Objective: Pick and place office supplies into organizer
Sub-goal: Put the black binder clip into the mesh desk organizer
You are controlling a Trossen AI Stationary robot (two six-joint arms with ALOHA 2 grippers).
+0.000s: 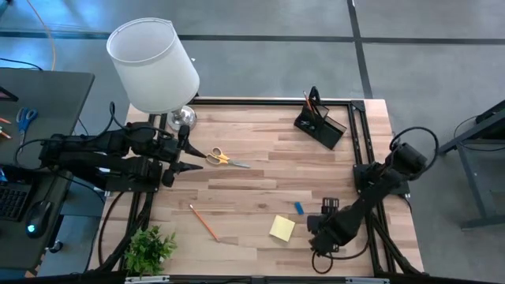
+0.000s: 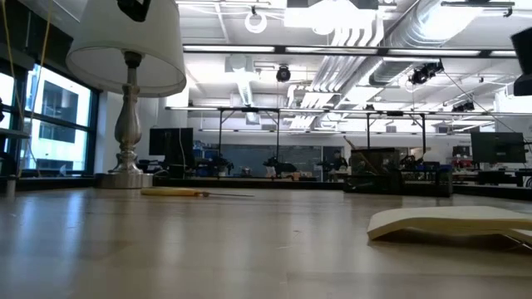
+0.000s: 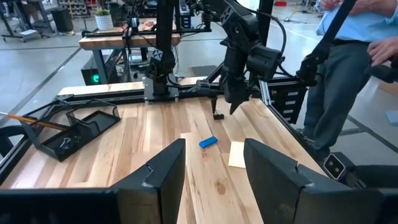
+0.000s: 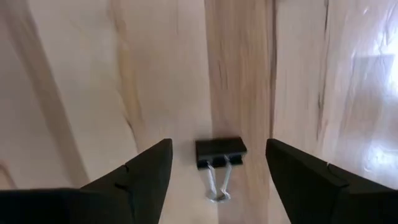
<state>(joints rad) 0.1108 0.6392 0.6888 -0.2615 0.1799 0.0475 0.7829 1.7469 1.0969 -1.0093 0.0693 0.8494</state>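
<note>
A black binder clip (image 4: 221,151) with silver wire handles lies flat on the wood. My right gripper (image 4: 219,149) is open and points down over it, one finger on either side, touching nothing; it stands near the table's right near corner (image 1: 327,207). The blue eraser (image 1: 299,207) and the yellow sticky-note pad (image 1: 282,228) lie just left of it. My left gripper (image 1: 191,158) is open at the table's left side, its tips well above the yellow-handled scissors (image 1: 219,158). An orange pencil (image 1: 203,222) lies toward the near edge. The black organizer (image 1: 319,122) stands at the far right with pens in it.
A white-shaded lamp (image 1: 154,67) stands at the far left corner and a small green plant (image 1: 150,248) at the near left corner. A black frame rail (image 1: 359,150) runs along the table's right side. A person (image 3: 354,56) stands beyond the table's near edge.
</note>
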